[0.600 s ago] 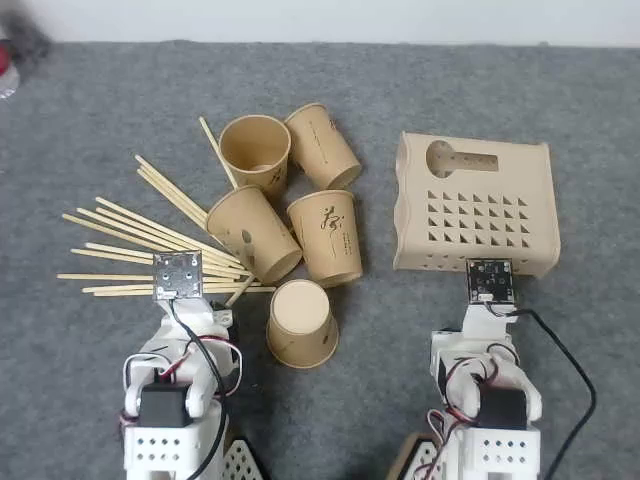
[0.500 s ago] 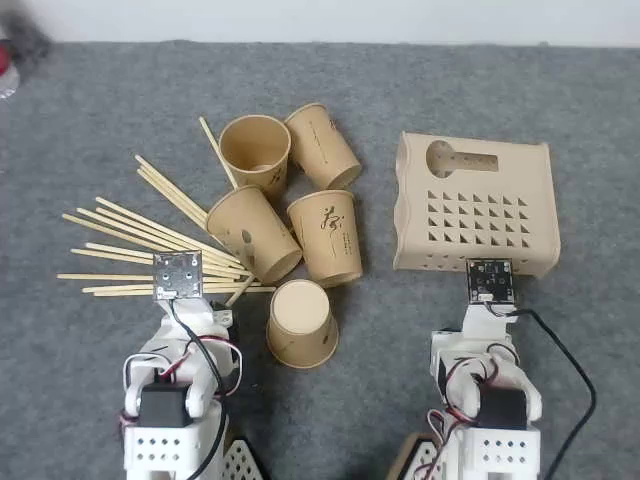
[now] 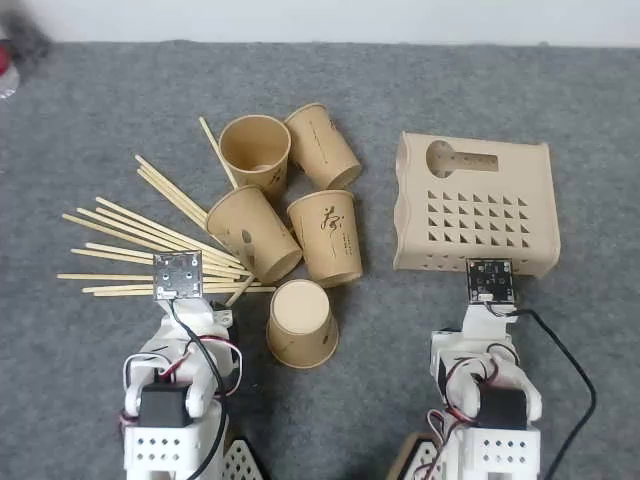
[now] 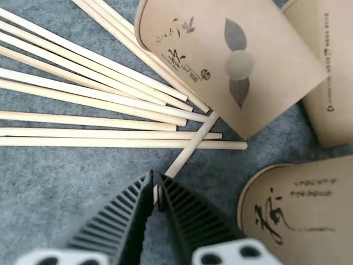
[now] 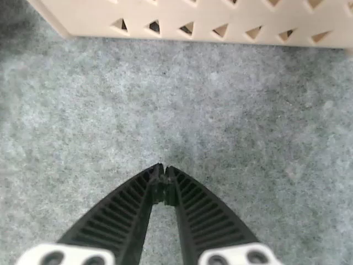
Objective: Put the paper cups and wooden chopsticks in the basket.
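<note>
Black left claw (image 4: 156, 185) closed by chopsticks (image 4: 99, 99); right claw (image 5: 164, 176) closed near basket (image 5: 220, 22)

From well above, we look down over the table (image 3: 560, 90), its far edge at the top of our view. Our left wrist camera sits close behind the left gripper (image 4: 156, 178), facing down on chopsticks (image 4: 94, 116) and cups (image 4: 231, 61); we see both from above too. Our right wrist camera, equally close behind the right gripper (image 5: 164, 168), faces the basket (image 5: 193, 16), whose near wall the high view shares.
</note>
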